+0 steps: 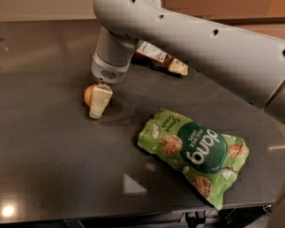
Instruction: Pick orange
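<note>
Looking at the dark tabletop (42, 165), we find the gripper (99, 104) lowered almost to the surface at the end of the pale arm (190, 37), which reaches in from the right of the view. The orange (88, 95) sits on the table right against the gripper, on the side away from the arm, with only a rounded part showing past the gripper's cream end. Whether the gripper is spread around the fruit or closed on it we cannot tell. We judge the pick to turn on that one relation: the fruit lies level with the gripper's end, touching or nearly so, and being round it offers no long axis to line up with. A green snack bag (194, 148) lies well off on the gripper's arm side, and a brown packet (156, 58) lies beyond the gripper, both apart from the fruit.
</note>
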Motion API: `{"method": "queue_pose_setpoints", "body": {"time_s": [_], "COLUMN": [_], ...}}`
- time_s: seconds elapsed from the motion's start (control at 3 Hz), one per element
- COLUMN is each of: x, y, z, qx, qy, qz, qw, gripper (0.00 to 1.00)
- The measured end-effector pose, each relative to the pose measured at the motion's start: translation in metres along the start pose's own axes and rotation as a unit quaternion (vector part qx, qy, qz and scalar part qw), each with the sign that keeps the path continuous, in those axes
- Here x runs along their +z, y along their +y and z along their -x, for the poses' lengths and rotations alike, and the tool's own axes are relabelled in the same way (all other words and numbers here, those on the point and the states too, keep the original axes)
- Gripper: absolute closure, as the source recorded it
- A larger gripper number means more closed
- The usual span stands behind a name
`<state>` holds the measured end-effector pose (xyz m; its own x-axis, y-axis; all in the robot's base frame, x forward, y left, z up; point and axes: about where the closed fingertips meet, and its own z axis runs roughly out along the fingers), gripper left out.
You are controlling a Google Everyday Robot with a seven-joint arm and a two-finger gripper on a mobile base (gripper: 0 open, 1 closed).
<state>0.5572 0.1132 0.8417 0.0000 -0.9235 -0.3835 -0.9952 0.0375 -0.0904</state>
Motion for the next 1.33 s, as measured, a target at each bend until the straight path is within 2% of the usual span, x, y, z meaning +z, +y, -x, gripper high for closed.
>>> {"method": "queue_pose_setpoints", "body": {"time_s": [0.67, 1.0, 1.33], "x": [-0.017, -0.045, -0.082], "y": [0.002, 0.005, 0.009], "z": [-0.001, -0.001, 0.001], "qx": [-0.006, -0.018, -0.038], "qy": [-0.012, -0.033, -0.061], "qz": [0.016, 0.030, 0.049], "qw": [0.9998, 0.9988, 0.9962], "gripper": [0.73, 0.96, 1.00]}}
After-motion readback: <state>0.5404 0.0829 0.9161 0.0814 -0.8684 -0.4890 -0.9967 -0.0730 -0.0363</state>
